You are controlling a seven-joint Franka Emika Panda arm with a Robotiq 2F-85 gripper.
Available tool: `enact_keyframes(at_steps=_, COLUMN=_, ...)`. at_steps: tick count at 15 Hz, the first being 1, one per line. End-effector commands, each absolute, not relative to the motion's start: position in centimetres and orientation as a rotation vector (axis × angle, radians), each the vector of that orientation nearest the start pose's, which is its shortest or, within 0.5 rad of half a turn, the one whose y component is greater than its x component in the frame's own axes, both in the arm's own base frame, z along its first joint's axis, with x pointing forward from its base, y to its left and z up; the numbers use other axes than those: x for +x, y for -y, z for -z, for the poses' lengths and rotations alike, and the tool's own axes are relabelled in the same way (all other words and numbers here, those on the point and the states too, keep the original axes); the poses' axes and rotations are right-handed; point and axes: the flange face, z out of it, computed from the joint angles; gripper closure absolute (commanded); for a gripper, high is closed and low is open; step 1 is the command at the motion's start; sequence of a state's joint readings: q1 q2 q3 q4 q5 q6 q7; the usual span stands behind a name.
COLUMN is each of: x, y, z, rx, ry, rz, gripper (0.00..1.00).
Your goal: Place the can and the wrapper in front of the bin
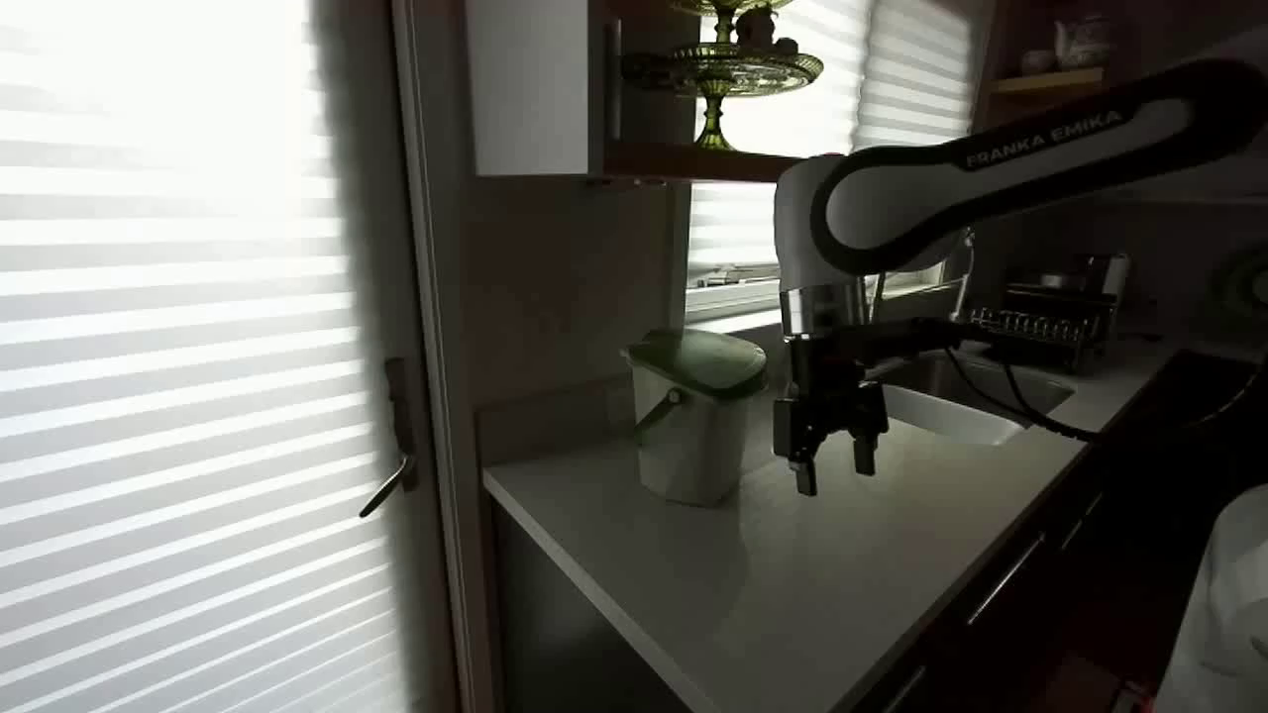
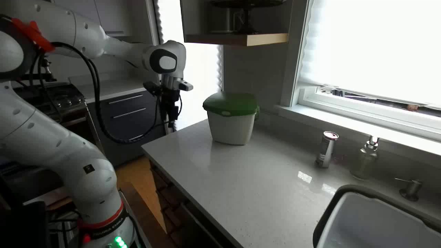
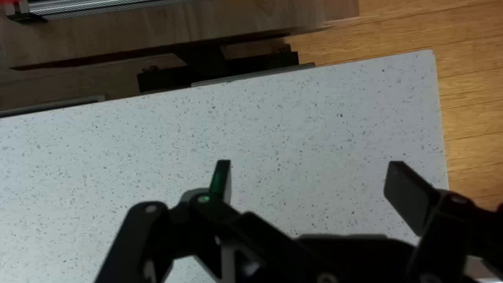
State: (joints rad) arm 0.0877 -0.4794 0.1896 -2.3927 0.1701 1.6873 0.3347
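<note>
Can [image 2: 326, 150] upright near the window-side edge of the counter [image 2: 262, 187], bin [image 2: 231, 128] toward the back corner, gripper [image 1: 837, 471] above, near the short end edge, jaws spread wide

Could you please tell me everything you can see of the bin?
The bin is a pale, whitish container, apparently plastic, narrowing slightly downward. Its wider green lid looks closed and carries a small pale oval mark. In an exterior view, a thin handle slants down from a pivot at the side. The bin stands upright near one end of the countertop, the only thing that visibly touches it; its inside is hidden.
</note>
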Motion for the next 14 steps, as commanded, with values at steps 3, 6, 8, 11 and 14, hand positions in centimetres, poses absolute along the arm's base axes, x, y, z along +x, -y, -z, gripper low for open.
enact_keyframes(at_steps=3, x=36.06, y=-12.39, z=-47.31, rx=-3.104, ry=-0.199, rz=-0.382, gripper=0.0)
enact_keyframes(at_steps=6, x=36.06, y=-12.39, z=-47.31, rx=-3.104, ry=-0.199, rz=-0.382, gripper=0.0)
enact_keyframes(at_steps=8, x=36.06, y=-12.39, z=-47.31, rx=-3.104, ry=-0.199, rz=-0.382, gripper=0.0)
enact_keyframes(at_steps=11, x=36.06, y=-12.39, z=-47.31, rx=-3.104, ry=-0.199, rz=-0.382, gripper=0.0)
enact_keyframes(at_steps=14, x=36.68, y=-11.65, z=-47.85, rx=-3.084, ry=-0.248, rz=-0.348, gripper=0.0)
